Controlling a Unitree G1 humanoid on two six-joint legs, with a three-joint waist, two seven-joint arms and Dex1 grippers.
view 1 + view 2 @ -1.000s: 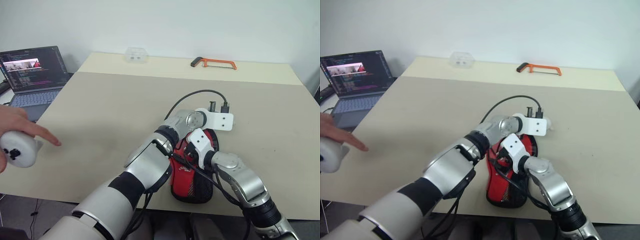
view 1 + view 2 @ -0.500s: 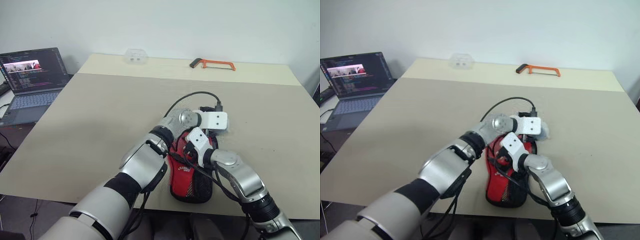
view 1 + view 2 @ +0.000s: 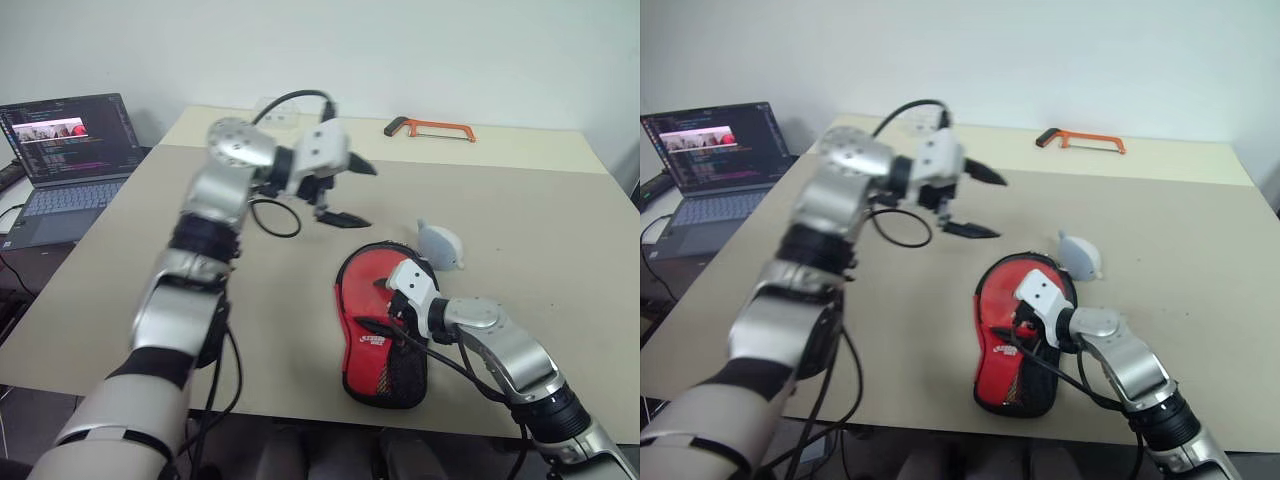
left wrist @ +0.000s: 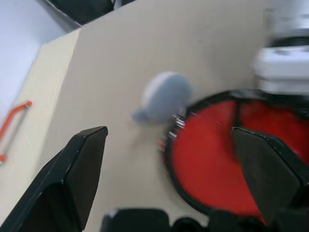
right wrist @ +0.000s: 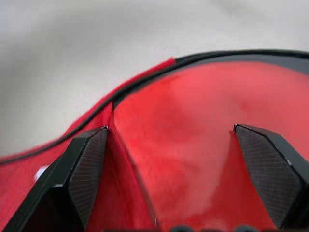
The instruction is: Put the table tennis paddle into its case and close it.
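Red case (image 3: 380, 320) on table (image 3: 200, 260), directly under right gripper (image 3: 385, 318), fingers spread, grasping nothing | left gripper (image 3: 348, 192) aloft, released, well apart | paddle apparently inside | next: pinch zipper pull, trace edging slowly, steady case with free hand.

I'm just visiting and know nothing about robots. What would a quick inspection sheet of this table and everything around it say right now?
Surface: beige table, with a paler strip along the far edge.
Job's things: red case lies near the front edge, a round red face showing at its far end; whether it is zipped cannot be told.
Clutter: small grey object just beyond the case; orange hacksaw and clear plastic box at the far edge.
Grippers: left tool open, raised above the table, holding nothing; right tool open, close over the case.
Cables: black cable loops from the left arm.
Surroundings: open laptop on the left; white wall behind.
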